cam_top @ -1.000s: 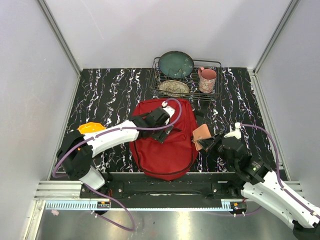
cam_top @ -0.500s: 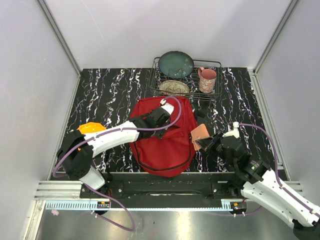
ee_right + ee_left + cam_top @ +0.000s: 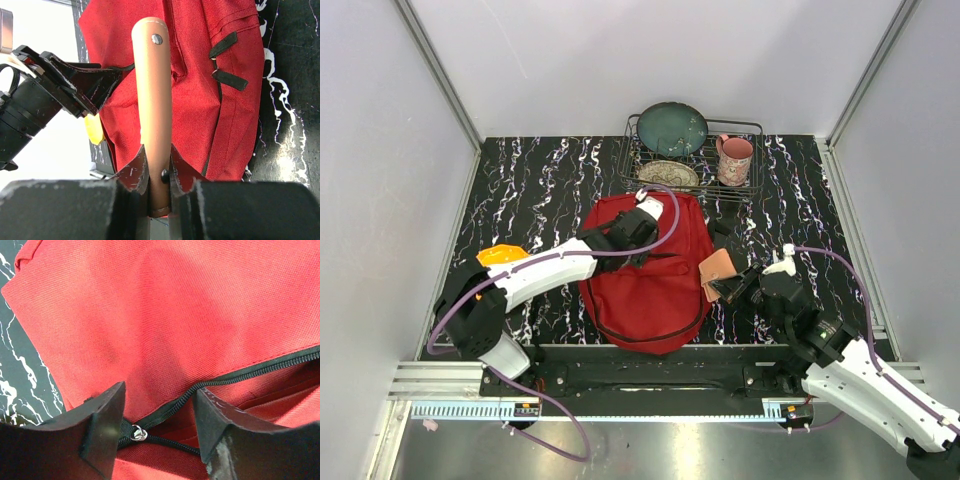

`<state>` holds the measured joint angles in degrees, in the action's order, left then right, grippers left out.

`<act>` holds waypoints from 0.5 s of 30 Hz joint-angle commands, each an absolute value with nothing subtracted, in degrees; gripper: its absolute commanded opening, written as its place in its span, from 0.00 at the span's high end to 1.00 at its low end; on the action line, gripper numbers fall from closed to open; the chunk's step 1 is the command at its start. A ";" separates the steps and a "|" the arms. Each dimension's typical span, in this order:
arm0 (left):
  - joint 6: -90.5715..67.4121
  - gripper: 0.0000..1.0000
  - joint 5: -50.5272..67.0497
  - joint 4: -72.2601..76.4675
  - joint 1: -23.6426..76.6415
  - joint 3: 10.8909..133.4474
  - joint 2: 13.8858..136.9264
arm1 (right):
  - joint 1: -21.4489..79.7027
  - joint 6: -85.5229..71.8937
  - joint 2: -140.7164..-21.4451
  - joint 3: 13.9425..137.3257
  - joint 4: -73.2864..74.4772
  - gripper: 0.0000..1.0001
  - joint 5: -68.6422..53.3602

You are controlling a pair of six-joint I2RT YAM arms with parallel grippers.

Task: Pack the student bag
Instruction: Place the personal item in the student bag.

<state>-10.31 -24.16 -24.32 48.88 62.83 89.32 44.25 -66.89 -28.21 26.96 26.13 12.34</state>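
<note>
The student bag (image 3: pixel 650 285) is a red backpack lying flat in the middle of the table. My left gripper (image 3: pixel 636 236) hovers over its far half and is open. In the left wrist view its jaws (image 3: pixel 159 405) straddle the black zipper, and the silver zipper pull (image 3: pixel 136 433) lies between them, untouched. The zipper is partly undone, showing red lining. My right gripper (image 3: pixel 736 284) sits at the bag's right edge, shut on a flat tan case (image 3: pixel 722 266). In the right wrist view the tan case (image 3: pixel 152 90) stands edge-on between the fingers (image 3: pixel 156 167), pointing over the bag (image 3: pixel 200 90).
A wire rack (image 3: pixel 752 128) at the back holds a dark green plate (image 3: pixel 672 128), a patterned plate (image 3: pixel 668 175) and a pink mug (image 3: pixel 734 160). An orange object (image 3: pixel 502 255) lies by the left arm. A small black item (image 3: pixel 723 228) sits right of the bag.
The left gripper has slid a little toward the bag's far end, its jaws narrower than before. The right gripper has carried the tan case slightly left, closer to the bag.
</note>
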 commanded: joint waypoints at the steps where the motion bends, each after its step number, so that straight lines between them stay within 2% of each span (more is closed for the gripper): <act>1: -9.67 0.46 -25.05 -22.59 48.25 65.57 90.53 | 44.21 -67.06 -28.21 27.25 22.94 1.00 12.04; 7: -10.20 0.59 -25.93 -21.71 48.08 65.65 89.65 | 44.21 -66.36 -29.26 27.33 21.62 1.00 10.64; 11: -10.28 0.81 -26.54 -22.84 48.08 67.06 88.51 | 44.21 -65.83 -30.85 27.25 18.55 1.00 8.27; 15: -12.47 0.94 -25.58 -25.57 48.08 70.56 87.28 | 44.21 -66.35 -34.53 26.81 11.54 1.00 3.44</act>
